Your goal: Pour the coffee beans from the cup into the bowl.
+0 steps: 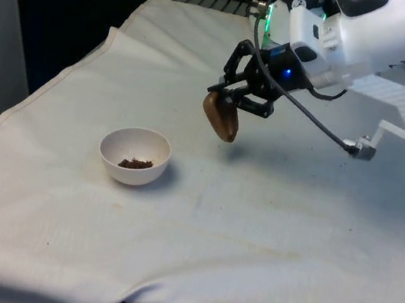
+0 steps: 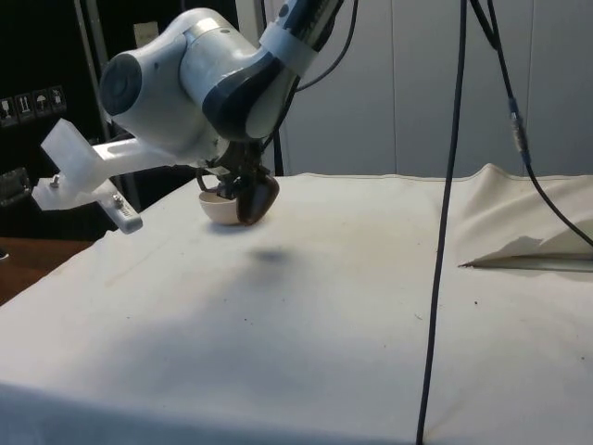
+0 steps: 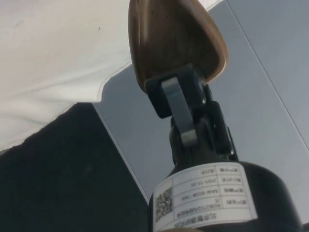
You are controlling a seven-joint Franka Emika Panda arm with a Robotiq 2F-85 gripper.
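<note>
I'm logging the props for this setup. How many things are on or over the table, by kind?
Cups: 1, brown cup held in the gripper.
Bowls: 1, white bowl with coffee beans inside.
Cloths: 1, white cloth.
Total: 3.

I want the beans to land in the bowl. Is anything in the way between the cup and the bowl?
Nothing visible is in the way. The gripper holds the brown cup tilted above the cloth, and only bare cloth lies between it and the white bowl, which already has some beans.

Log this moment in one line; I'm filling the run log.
gripper: holds brown cup tilted, airborne | white bowl: beans inside, apart from cup
</note>
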